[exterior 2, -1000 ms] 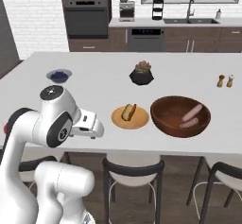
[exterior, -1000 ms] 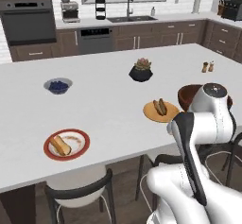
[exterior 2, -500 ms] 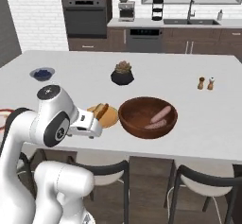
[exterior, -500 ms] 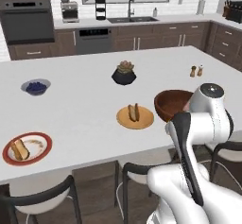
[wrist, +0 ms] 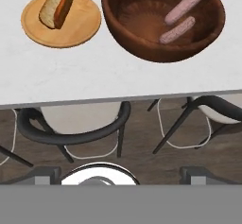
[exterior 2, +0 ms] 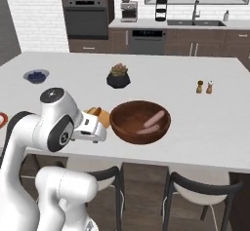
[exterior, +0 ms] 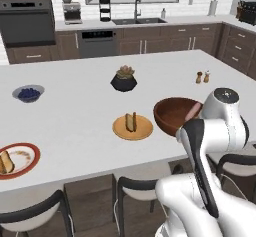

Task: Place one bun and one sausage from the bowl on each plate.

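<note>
Above the worktop point(wrist: 118, 76) edge, fingers point(wrist: 191, 172) spread apart and empty.
The bowl point(wrist: 163, 17) holds two sausages point(wrist: 182, 12), well ahead of the fingers; beside it the wooden plate point(wrist: 71, 29) carries a bun.

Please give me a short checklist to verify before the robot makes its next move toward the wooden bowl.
1. Bowl holds sausages: ok, two lie inside.
2. Bun left in bowl: not ok, none seen there.
3. Wooden plate has a bun: ok.
4. Sausage on that plate: cannot tell.
5. Red-rimmed plate has a bun: ok, sausage cannot tell.
6. Fingers empty and open: ok.
</note>
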